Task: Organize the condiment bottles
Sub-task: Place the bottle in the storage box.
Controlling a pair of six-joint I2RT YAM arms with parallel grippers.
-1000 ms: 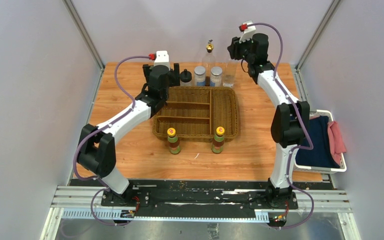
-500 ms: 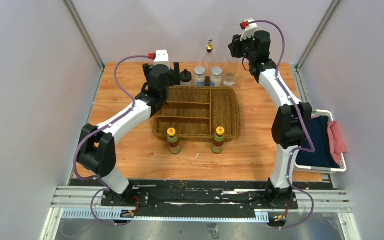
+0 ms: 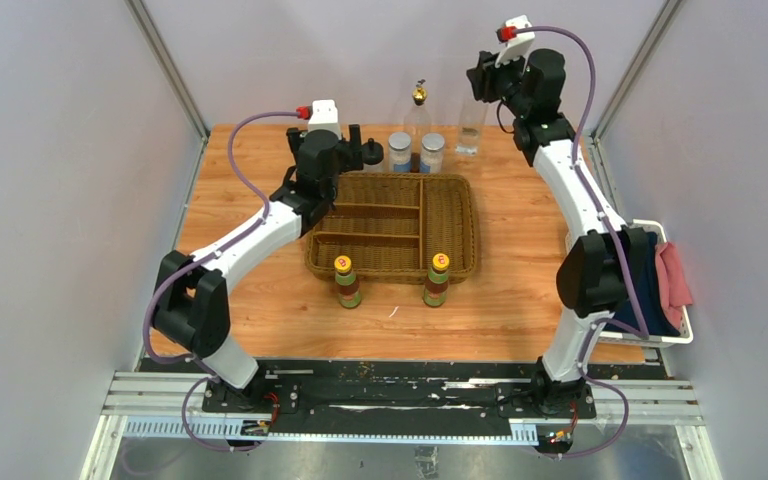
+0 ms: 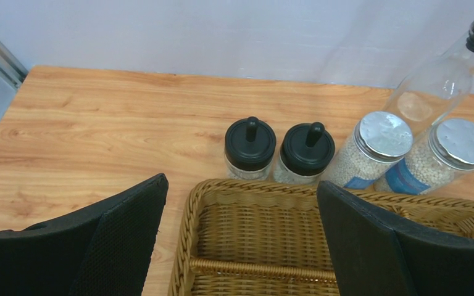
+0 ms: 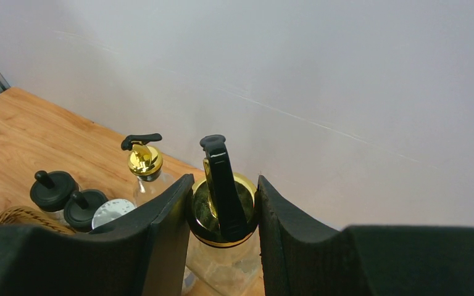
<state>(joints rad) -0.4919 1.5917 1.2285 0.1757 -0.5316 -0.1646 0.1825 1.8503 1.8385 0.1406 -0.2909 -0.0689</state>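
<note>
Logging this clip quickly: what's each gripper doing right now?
Left gripper: open, holding nothing, jaws spread above the basket corner.
Right gripper: shut on the gold-topped bottle at its cap.

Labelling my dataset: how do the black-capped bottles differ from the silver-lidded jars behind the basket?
The black-capped bottles have dark caps with a raised nub; the silver-lidded jars have flat shiny lids. The jars carry blue labels over pale grains; the bottles show no label here. Both pairs stand upright behind the basket.
</note>
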